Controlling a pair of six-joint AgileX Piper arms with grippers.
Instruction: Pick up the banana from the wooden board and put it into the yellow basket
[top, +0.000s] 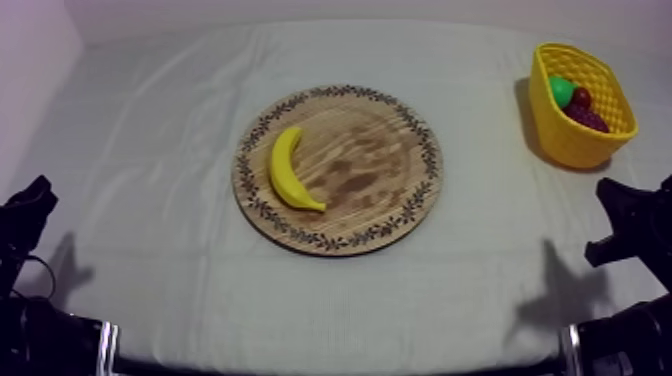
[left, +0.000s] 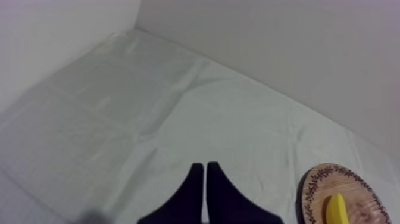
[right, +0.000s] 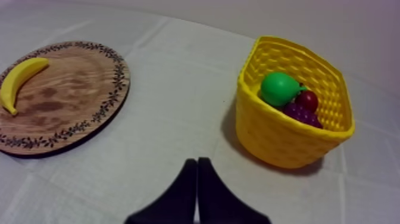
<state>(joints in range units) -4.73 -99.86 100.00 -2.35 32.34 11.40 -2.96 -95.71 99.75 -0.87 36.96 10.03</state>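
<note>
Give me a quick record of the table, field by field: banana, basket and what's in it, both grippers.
banana: lying on the wooden board, toward my left arm's side
yellow basket: at my right arm's side, apart from the board
basket contents: pear, grapes, small red fruit
left gripper: shut, empty, over bare cloth
right gripper: shut, empty, short of the basket
progress: banana not yet picked up
</note>
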